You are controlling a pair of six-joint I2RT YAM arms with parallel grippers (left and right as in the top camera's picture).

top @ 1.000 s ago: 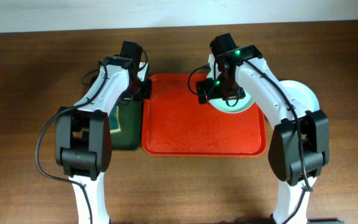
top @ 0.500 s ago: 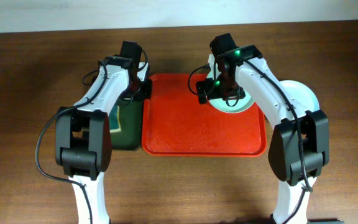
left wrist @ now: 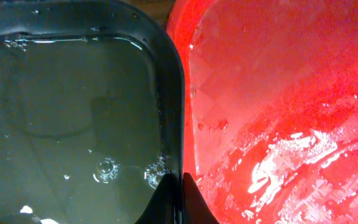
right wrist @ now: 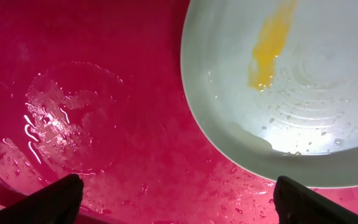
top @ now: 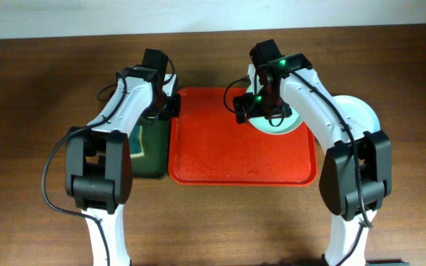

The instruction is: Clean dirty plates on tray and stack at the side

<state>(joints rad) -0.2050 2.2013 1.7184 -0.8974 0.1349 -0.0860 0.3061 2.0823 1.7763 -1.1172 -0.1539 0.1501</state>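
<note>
On the red tray (top: 228, 159), toward its 1 o'clock corner, lies a pale plate (right wrist: 303, 93) with a yellow smear (right wrist: 267, 50) and water drops on it. The right gripper (right wrist: 178, 182) hangs over the wet tray floor at the plate's 7 o'clock rim, its jaws spread wide and grasping nothing. The left gripper (left wrist: 180, 193) is clenched on the rim where the dark green tray (left wrist: 173, 93), filled with water (left wrist: 73, 112), meets the red one. A white plate (top: 361, 111) lies on the table (top: 35, 111) at the tray's 3 o'clock side.
</note>
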